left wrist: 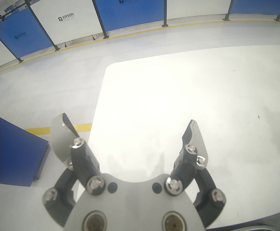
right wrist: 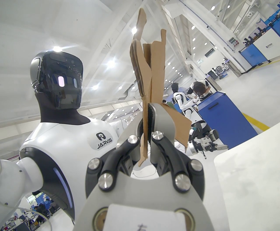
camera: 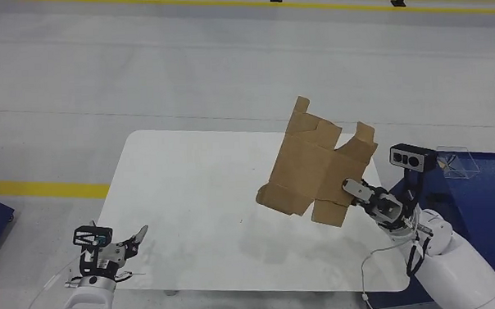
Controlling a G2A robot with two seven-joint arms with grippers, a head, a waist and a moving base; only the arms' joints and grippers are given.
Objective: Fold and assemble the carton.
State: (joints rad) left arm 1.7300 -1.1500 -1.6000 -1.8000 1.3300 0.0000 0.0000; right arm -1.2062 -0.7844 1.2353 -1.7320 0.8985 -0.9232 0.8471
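Carton (camera: 313, 164): flattened, held above the table (camera: 192, 206), 1 edge sandwiched between 2 fingers.
Right gripper (right wrist: 147, 113): pinched onto the carton.
Left gripper (left wrist: 128, 122): spread wide, near the table's edge.

The carton (right wrist: 157, 72) shows edge-on, perhaps several layers; fingers (right wrist: 158, 118) hide its gripped edge.

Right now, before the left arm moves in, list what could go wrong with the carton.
1. The right pincer is shut on one edge of the flat carton, which is held in the air above the table. It may pivot or slip in that narrow grip.
2. The left pincer is open at the table's opposite side, well apart from the carton. Without a second support, a fold could crumple the loose flaps.
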